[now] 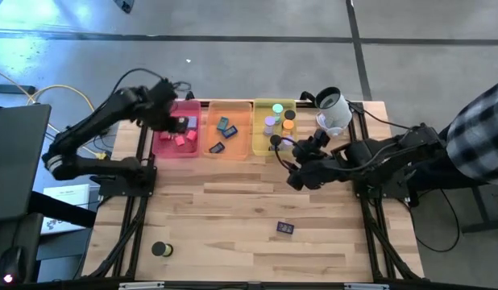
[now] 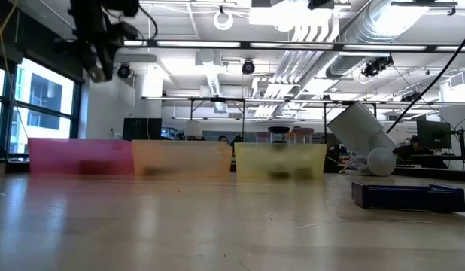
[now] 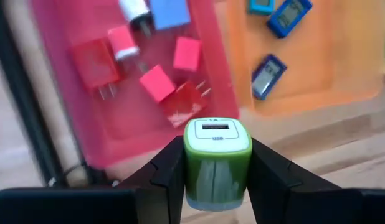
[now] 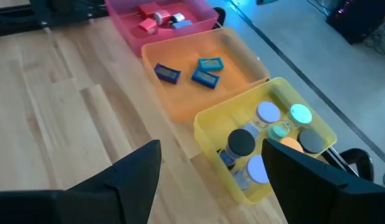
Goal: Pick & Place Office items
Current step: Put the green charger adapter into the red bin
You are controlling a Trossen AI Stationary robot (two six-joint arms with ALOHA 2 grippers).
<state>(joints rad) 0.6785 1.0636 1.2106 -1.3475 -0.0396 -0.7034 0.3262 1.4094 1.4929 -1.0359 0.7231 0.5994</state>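
My left gripper [image 3: 216,186] hangs high above the pink tray [image 1: 164,147], near the tray's near wall, shut on a green-and-white USB charger cube [image 3: 216,155]. The low view shows it well above the tray [image 2: 80,158]. Red and pink charger cubes [image 3: 157,82] lie in the pink tray. Blue flat rectangles [image 4: 167,73] lie in the orange tray [image 1: 233,151], and short cylinders [image 4: 243,142] stand in the yellow tray [image 4: 208,134]. My right gripper [image 4: 211,180] is open above the yellow tray's near corner [image 1: 283,153] and holds nothing. My left gripper pinches the charger cube by its two opposite green side walls [image 3: 191,167], one finger on each. Its white USB face [image 3: 216,132] points back toward the wrist. The cube is lifted clear, with nothing under it but the tray.
A dark blue rectangle [image 1: 285,228] lies on the bare wood near the table's near right side. A black-topped cylinder [image 1: 160,250] stands near the near left corner. A white rounded device [image 1: 334,113] sits right of the yellow tray. A person's checked sleeve [image 1: 479,121] is at the right edge.
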